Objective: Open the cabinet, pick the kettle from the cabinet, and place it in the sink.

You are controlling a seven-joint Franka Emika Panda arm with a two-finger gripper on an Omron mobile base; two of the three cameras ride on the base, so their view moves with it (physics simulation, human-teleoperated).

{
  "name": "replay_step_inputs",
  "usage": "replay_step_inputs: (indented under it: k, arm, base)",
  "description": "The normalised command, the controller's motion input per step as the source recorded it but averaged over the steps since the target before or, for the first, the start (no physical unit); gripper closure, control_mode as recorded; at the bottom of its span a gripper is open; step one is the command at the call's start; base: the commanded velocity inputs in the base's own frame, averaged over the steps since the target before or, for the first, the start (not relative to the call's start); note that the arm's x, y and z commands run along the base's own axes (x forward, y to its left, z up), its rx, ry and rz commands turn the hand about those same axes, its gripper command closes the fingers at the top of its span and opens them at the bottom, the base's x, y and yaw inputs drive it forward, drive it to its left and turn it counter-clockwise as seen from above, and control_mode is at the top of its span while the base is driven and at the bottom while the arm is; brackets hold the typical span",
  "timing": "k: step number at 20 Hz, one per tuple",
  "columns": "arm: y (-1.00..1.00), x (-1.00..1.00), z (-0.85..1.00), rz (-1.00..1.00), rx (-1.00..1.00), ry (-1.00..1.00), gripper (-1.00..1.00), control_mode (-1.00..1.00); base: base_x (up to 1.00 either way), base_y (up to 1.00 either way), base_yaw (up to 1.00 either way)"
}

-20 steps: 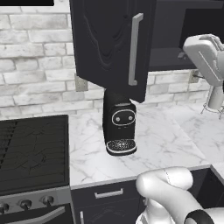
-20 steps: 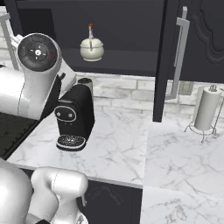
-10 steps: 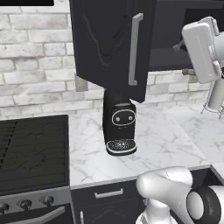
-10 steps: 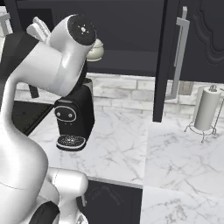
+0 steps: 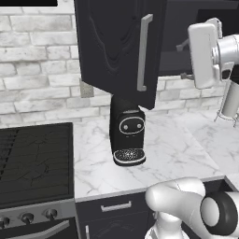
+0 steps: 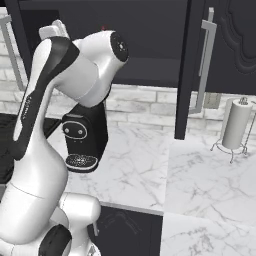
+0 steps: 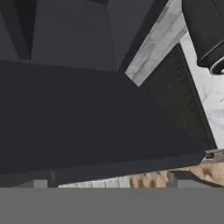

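1. Left base view: the cabinet (image 5: 112, 46) door is swung open. The gripper (image 5: 183, 60) is at shelf height by the opening, jaws spread wide, holding nothing. The coffee machine (image 5: 127, 137) sits on the counter under the door, with the stove (image 5: 35, 158) to its left.
2. Right base view: the kettle (image 6: 103, 28) is on the cabinet shelf, mostly hidden by the arm, with only a reddish tip showing. It is likely rigid, light and smooth-bodied, so the handle is the best hold. The paper towel holder (image 6: 235, 125) is well apart.
3. Hand view: the fingertips (image 7: 183, 179) are far apart and empty. A dark cabinet panel is close ahead, so clipping it is a risk.
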Motion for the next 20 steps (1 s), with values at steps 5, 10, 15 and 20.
replay_step_inputs:
  k: [5, 10, 15, 20]
  arm:
    - [0.27, 0.21, -0.14, 0.14, 0.21, 0.00, -1.00, -1.00]
    - [0.29, 0.19, -0.08, 0.14, 0.19, 0.06, -1.00, -1.00]
    - [0.36, 0.00, -0.02, 0.18, 0.15, 0.09, -1.00, -1.00]
    - [0.38, -0.26, 0.00, 0.23, 0.07, 0.08, -1.00, -1.00]
  base:
    - [0.00, 0.00, 0.00]
    - [0.00, 0.00, 0.00]
    - [0.00, 0.00, 0.00]
    - [0.00, 0.00, 0.00]
